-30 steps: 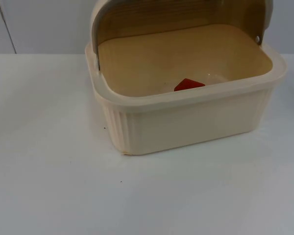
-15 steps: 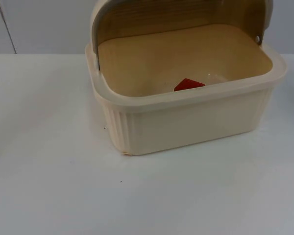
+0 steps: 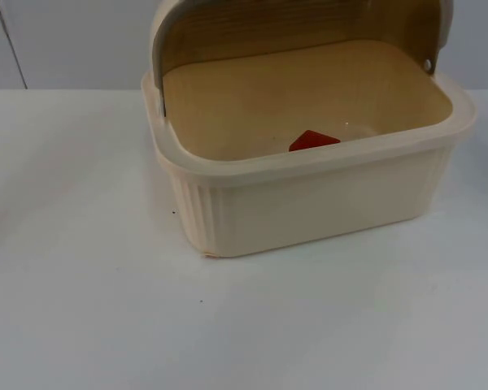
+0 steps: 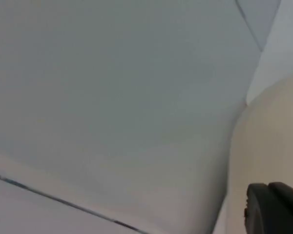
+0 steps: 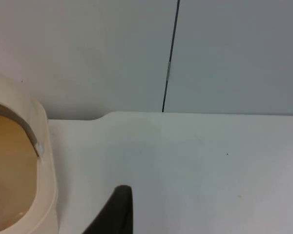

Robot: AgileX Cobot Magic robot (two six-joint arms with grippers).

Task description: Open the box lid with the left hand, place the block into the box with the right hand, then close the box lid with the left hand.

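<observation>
Inside the open box (image 3: pixel 309 195), a red block (image 3: pixel 313 140) points its corner toward the raised lid (image 3: pixel 293 28); gripper states unclear.

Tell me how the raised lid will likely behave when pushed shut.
The lid stands open behind the box and looks like a rigid shell, so it should swing down whole. The red block sits low inside, so it probably won't obstruct it.

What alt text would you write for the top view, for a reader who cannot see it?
A cream box stands on a white table, its lid swung up at the back. A red block lies inside, near the front wall.
</observation>
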